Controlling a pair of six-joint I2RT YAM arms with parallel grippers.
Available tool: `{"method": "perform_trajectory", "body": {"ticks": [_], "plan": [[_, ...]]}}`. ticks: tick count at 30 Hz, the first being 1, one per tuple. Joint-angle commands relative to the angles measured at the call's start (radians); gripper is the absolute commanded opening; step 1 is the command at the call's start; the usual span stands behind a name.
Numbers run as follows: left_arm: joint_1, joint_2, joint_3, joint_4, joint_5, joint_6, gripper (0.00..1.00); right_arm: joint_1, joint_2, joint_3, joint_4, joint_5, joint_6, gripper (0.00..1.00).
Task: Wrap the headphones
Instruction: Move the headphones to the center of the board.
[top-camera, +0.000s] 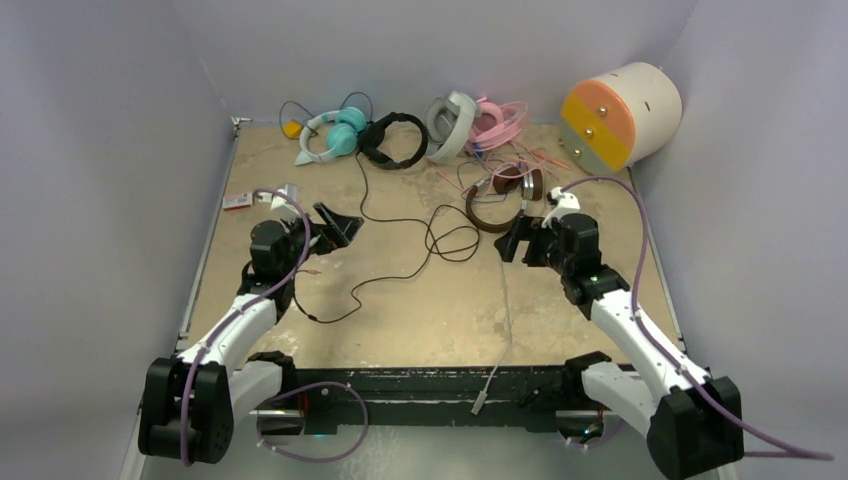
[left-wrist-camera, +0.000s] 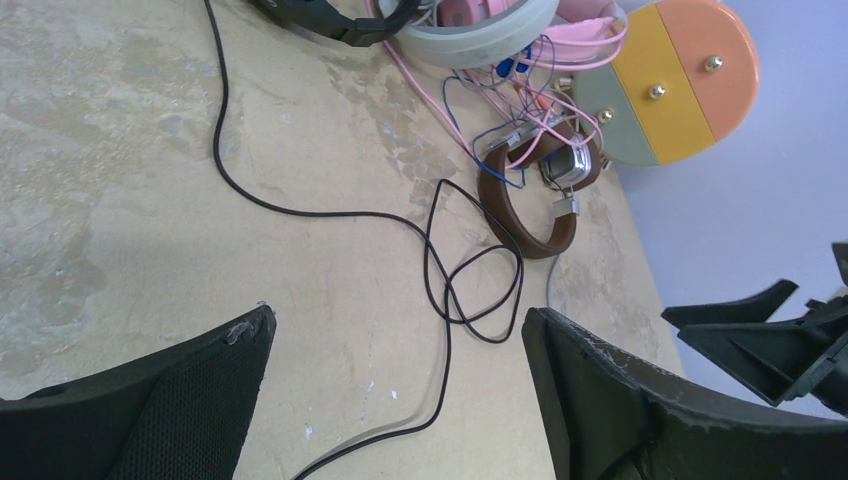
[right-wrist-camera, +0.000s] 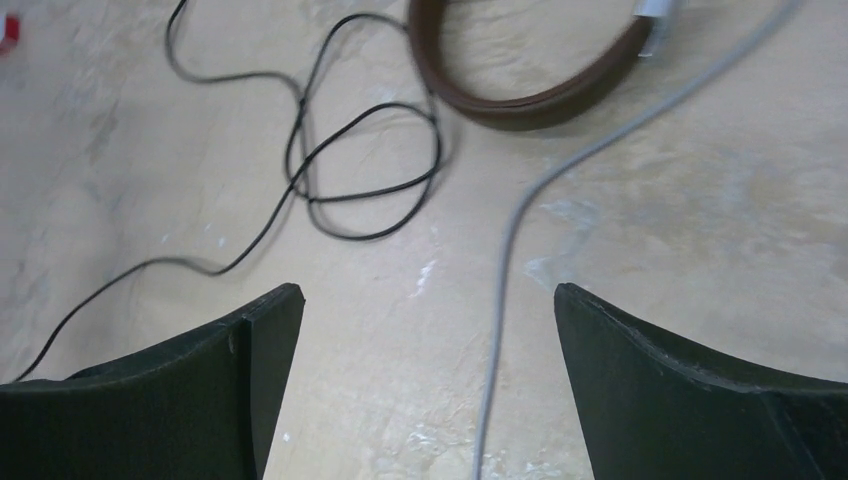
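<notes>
Several headphones lie along the back of the table: teal-and-white (top-camera: 335, 133), black (top-camera: 393, 140), grey-white (top-camera: 450, 125) and pink (top-camera: 497, 122). A brown-and-silver pair (top-camera: 505, 200) (left-wrist-camera: 515, 215) lies nearer, right of centre. The black cable (top-camera: 400, 250) (left-wrist-camera: 440, 290) loops across the middle. A grey cable (top-camera: 505, 310) (right-wrist-camera: 500, 300) runs from the brown pair to the front edge. My left gripper (top-camera: 340, 228) (left-wrist-camera: 397, 318) hovers open over the black cable. Just in front of the brown headband (right-wrist-camera: 520, 105), my right gripper (top-camera: 515, 240) (right-wrist-camera: 428, 292) is open, the grey cable passing between its fingers.
A big cream cylinder (top-camera: 620, 115) with an orange-and-yellow face lies at the back right corner. A small red-and-white item (top-camera: 237, 201) sits at the left edge and a small yellow thing (top-camera: 291, 129) at the back left. Walls enclose three sides.
</notes>
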Motion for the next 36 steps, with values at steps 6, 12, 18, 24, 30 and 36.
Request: {"method": "perform_trajectory", "body": {"ticks": [6, 12, 18, 24, 30, 36], "plan": [[-0.007, -0.017, -0.045, 0.07, 0.053, -0.046, 0.93, 0.215, 0.15, 0.106, 0.197, -0.334, -0.147, 0.99], [-0.021, -0.055, -0.063, 0.047, 0.042, -0.026, 0.92, 0.373, 0.31, 0.184, 0.239, -0.196, -0.157, 0.97], [-0.038, -0.113, -0.119, 0.067, 0.03, 0.015, 0.92, 0.423, 0.462, 0.339, 0.101, 0.096, -0.13, 0.95], [-0.038, -0.211, -0.139, -0.017, -0.091, 0.032, 0.91, 0.496, 0.582, 0.425, 0.146, 0.013, -0.21, 0.89], [-0.038, -0.3, -0.152, -0.085, -0.176, 0.016, 0.91, 0.531, 0.707, 0.541, 0.044, 0.271, -0.131, 0.91], [-0.037, -0.353, -0.16, -0.14, -0.26, -0.012, 0.91, 0.525, 0.889, 0.73, -0.205, 0.516, -0.057, 0.94]]}}
